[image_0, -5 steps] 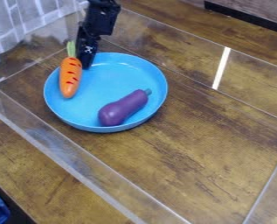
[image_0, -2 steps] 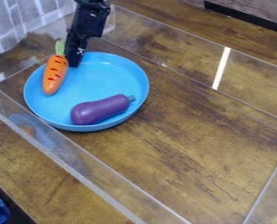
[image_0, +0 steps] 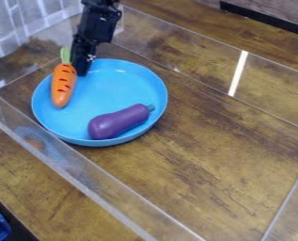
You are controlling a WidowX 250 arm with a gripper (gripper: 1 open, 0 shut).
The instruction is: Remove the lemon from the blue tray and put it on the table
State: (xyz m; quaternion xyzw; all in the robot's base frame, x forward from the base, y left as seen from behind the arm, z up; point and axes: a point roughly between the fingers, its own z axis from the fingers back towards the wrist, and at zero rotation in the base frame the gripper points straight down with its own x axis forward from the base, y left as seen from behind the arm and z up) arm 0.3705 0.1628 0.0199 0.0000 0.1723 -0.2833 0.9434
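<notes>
The blue tray (image_0: 114, 89) lies on the left part of the table (image_0: 220, 151). In it are an orange toy carrot (image_0: 63, 85) along the left rim and a purple toy eggplant (image_0: 119, 120) near the front right. My gripper (image_0: 82, 64) reaches down from the top to the tray's far-left rim, just right of the carrot's green top. Its fingers look shut, and what lies between them is hidden. The lemon is hidden from this view.
A clear acrylic wall (image_0: 76, 165) runs diagonally across the front left, and another stands behind the tray at the far left. Bare wood planks stretch to the right of the tray and in front of it.
The gripper went from open to shut at the tray's far rim. The tray, carrot and eggplant slid left with it, then back slightly to the right.
</notes>
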